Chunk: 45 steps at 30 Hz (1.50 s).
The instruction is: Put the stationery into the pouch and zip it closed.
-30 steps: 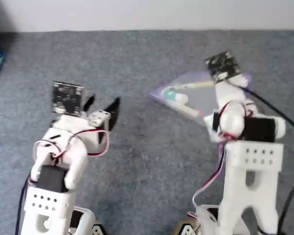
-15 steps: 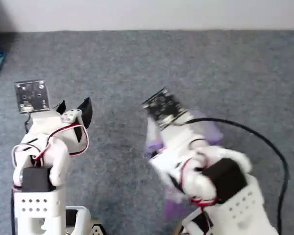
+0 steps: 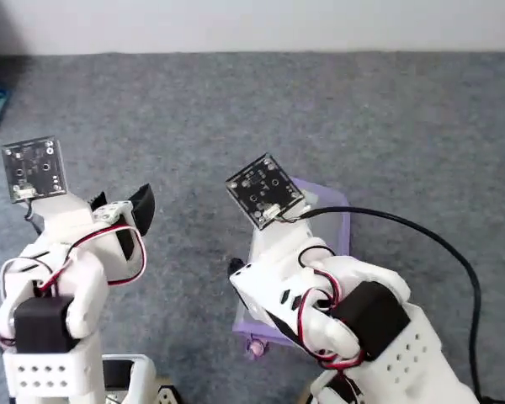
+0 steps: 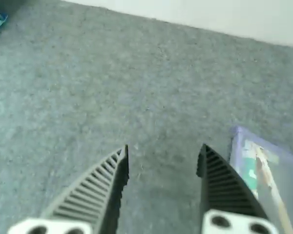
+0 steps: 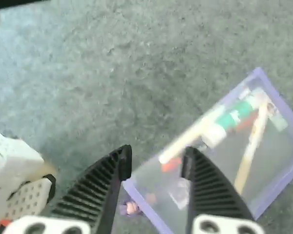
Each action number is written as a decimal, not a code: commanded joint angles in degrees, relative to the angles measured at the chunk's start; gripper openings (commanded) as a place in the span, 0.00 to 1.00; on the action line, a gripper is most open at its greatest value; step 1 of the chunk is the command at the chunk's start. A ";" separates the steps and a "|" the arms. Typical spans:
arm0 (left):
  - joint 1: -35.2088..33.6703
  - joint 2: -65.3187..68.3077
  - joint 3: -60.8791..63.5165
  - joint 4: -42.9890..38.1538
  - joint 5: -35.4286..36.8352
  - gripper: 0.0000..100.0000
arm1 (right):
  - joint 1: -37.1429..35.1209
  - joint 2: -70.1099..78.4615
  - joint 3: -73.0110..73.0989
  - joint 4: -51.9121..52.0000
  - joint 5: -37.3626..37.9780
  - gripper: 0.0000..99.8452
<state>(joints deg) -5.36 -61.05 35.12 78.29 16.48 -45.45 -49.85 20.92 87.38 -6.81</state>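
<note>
Lying inside the pouch [image 3: 324, 210] at lower centre, the stationery [image 5: 219, 122] looks packed (zip unclear). Left gripper [image 4: 163, 148] and right gripper [image 5: 156, 151] gape empty; zipping may remain.

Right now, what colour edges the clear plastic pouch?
The pouch has a light purple edge, best in right wrist view.

No readable text or numbers, print on the stationery [image 5: 234, 117] in the pouch [image 5: 276, 168] illegible
</note>
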 commanded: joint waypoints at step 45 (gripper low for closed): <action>-4.57 -30.51 30.64 -5.45 -8.88 0.02 | 46.90 -44.79 44.57 -3.91 -0.53 0.01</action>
<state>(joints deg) -8.79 -89.27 60.70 77.49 10.07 0.88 -92.22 61.98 87.47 -7.25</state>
